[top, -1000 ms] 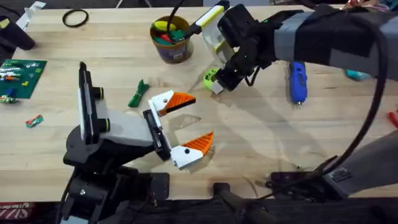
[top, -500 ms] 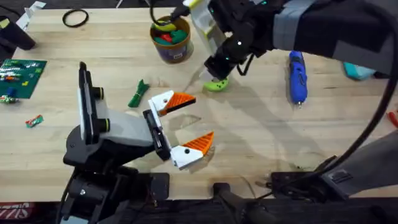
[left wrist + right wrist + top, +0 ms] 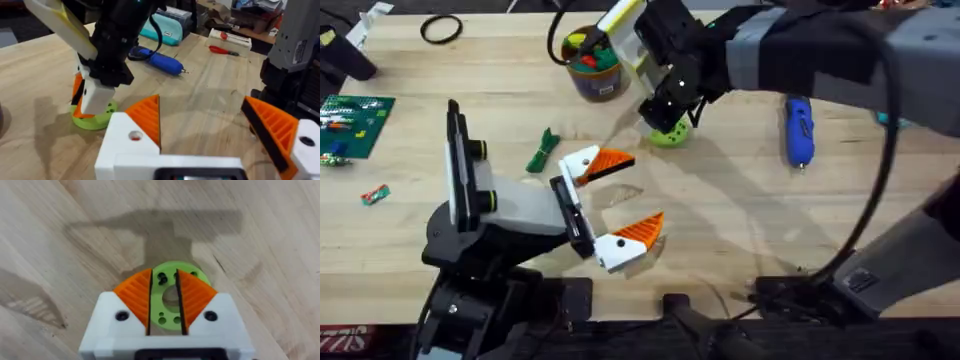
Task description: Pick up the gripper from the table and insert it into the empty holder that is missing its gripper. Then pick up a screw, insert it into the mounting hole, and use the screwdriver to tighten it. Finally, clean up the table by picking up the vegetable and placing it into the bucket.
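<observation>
This is a robotics workshop or lab bench. A light-wood butcher-block worktop (image 3: 740, 220) fills most of the overhead frame. At the left edge lies a green printed circuit board (image 3: 352, 118), with a black rubber ring (image 3: 441, 30) at the upper left. A bright blue electric screwdriver (image 3: 799, 130) lies at the right. In the left wrist view's upper right, a red-handled hand tool (image 3: 225, 50) and cluttered boxes sit behind.

Bright blue screwdriver (image 3: 799, 131), lime-green piece (image 3: 171, 299), dark-green vegetable (image 3: 542, 150), light-wood table (image 3: 740, 210).
</observation>
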